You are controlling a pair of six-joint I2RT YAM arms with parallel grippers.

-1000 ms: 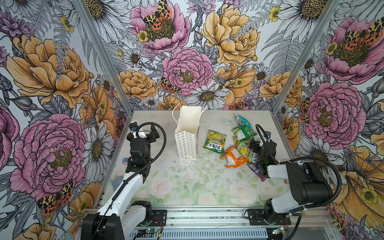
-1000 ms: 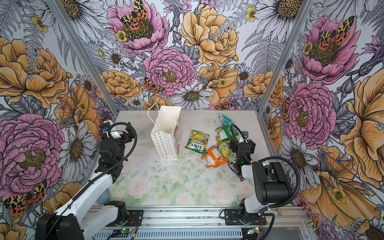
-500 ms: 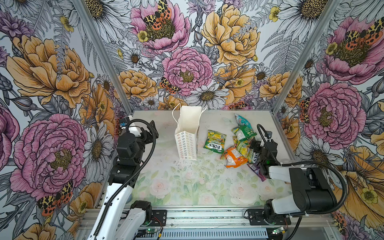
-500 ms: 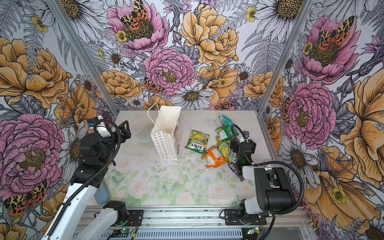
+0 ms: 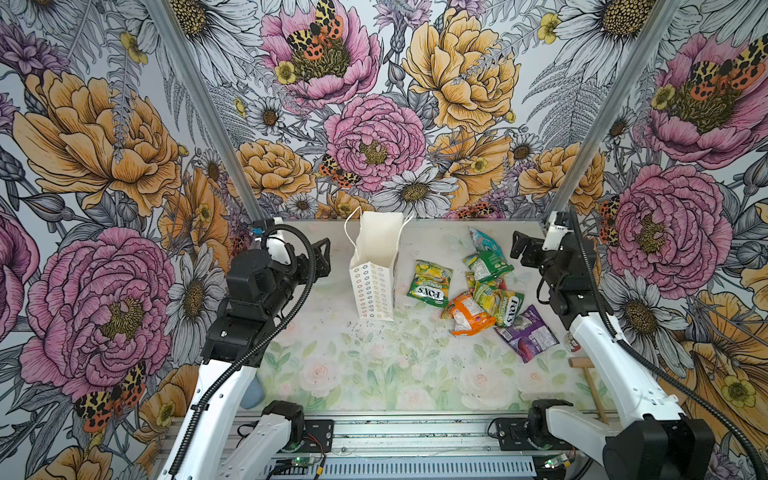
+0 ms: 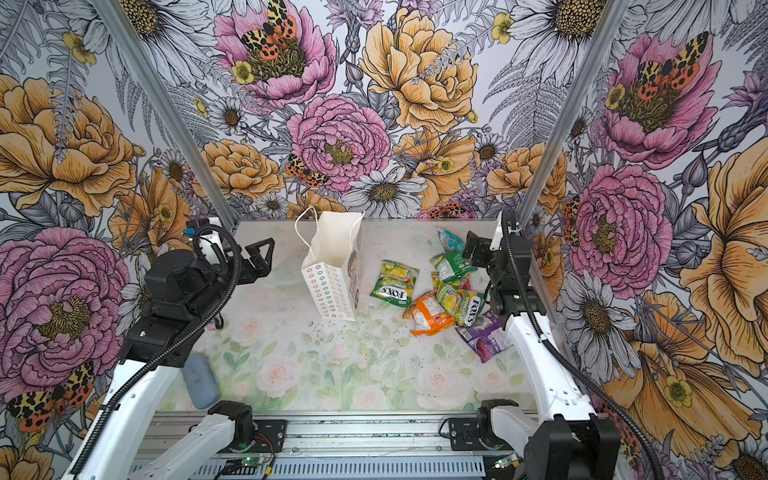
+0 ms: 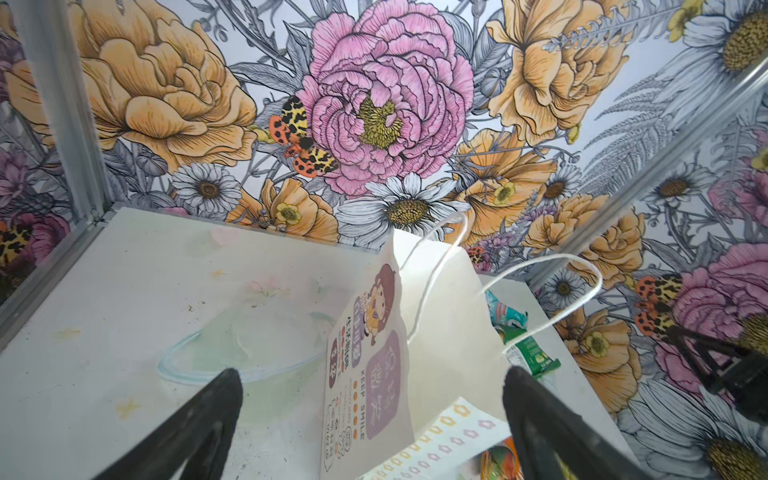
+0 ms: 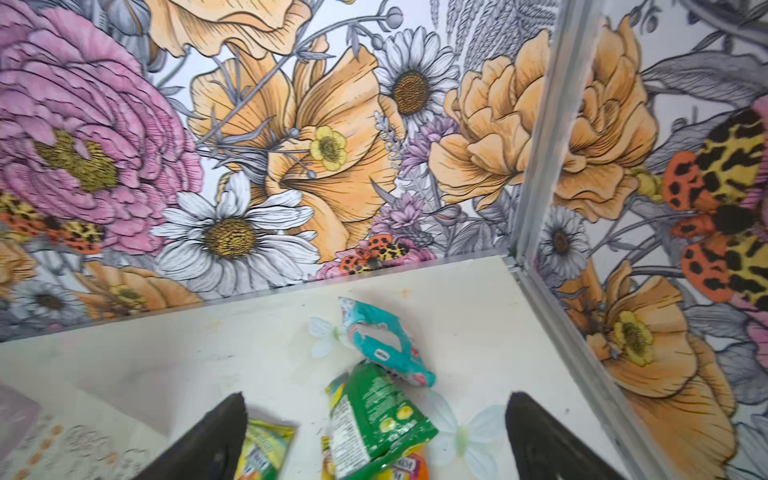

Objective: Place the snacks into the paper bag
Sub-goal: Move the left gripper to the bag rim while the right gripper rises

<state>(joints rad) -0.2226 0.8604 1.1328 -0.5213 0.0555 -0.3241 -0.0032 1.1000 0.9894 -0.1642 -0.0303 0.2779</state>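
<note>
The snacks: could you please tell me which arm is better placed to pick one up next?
Probably the right: the right gripper hangs open next to the snacks, while the paper bag stands between them and the left gripper.

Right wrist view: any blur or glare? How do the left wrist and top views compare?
Right wrist view: soft overall, text on the green packet smeared, no glare. Left wrist view: sharper, paper bag print readable. Both top views: crisp, even light, FOX'S packet legible.

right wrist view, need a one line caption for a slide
Right wrist view: open jaws frame a green packet and a teal packet lying on the table near the flowered wall.
</note>
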